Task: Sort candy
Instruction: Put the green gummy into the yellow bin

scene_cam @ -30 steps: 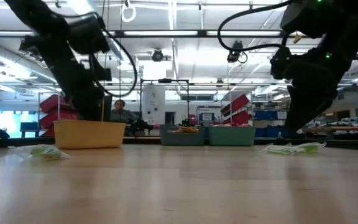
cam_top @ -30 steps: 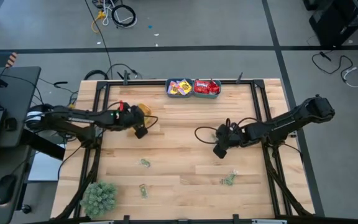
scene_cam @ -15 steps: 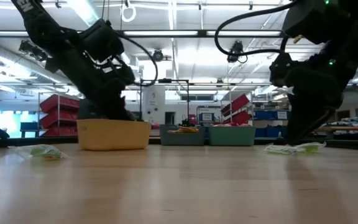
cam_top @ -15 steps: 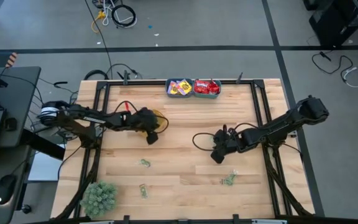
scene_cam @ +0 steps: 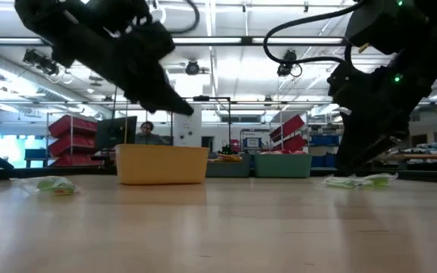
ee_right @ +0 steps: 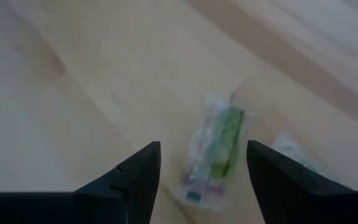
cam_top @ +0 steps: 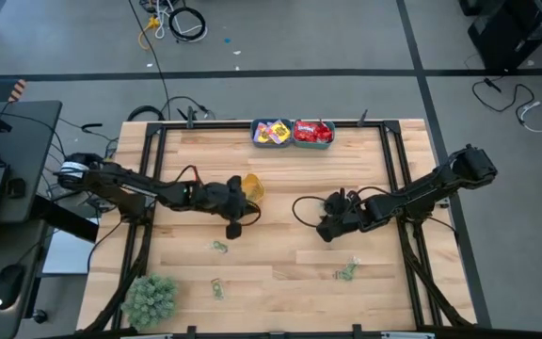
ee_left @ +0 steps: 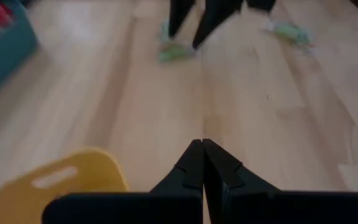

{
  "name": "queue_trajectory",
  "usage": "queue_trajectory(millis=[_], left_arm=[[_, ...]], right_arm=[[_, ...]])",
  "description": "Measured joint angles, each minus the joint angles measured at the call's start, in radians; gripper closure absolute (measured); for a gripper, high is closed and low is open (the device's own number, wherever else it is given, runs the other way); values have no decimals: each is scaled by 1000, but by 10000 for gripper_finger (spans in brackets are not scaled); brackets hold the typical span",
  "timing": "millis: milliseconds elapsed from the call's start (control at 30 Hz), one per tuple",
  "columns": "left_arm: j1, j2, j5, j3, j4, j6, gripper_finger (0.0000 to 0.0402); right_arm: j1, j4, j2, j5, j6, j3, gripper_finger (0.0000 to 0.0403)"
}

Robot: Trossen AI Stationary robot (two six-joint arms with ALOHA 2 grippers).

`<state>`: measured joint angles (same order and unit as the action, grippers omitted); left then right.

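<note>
Hovered with right pincer (ee_right: 197,171) spread wide over a green wrapped candy (ee_right: 216,149) on the right near part of the counter (cam_top: 280,254), left pincer (ee_left: 202,163) shut beside the yellow bin (cam_top: 249,186); next, probably descent and closing around that candy.

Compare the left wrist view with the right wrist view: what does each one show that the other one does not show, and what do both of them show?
Only the left wrist view shows the shut left gripper, the yellow bin beside it, a corner of a teal bin, and the other arm's dark fingers farther off. Only the right wrist view shows the open right gripper, with one clear-wrapped green candy ahead of it, seen between its fingers. Both show the wooden table with pale green candy lying on it.
</note>
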<state>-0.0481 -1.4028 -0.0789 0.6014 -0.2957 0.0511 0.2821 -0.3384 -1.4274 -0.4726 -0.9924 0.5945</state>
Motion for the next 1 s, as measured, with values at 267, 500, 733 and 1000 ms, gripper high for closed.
queue_trajectory(millis=[267, 500, 733, 1000], left_arm=[[-53, 117, -157, -99, -12, 32, 401], [-67, 238, -220, -222, -205, 86, 401], [-64, 351, -350, -339, -416, 90, 401], [-64, 376, -371, -407, -524, 84, 401]], right_arm=[[-13, 83, -146, -40, 27, 2, 212], [-1, 111, -158, -57, 58, 20, 300], [-59, 256, -113, -55, 335, 96, 387], [-187, 426, -189, 67, 671, 322, 396]])
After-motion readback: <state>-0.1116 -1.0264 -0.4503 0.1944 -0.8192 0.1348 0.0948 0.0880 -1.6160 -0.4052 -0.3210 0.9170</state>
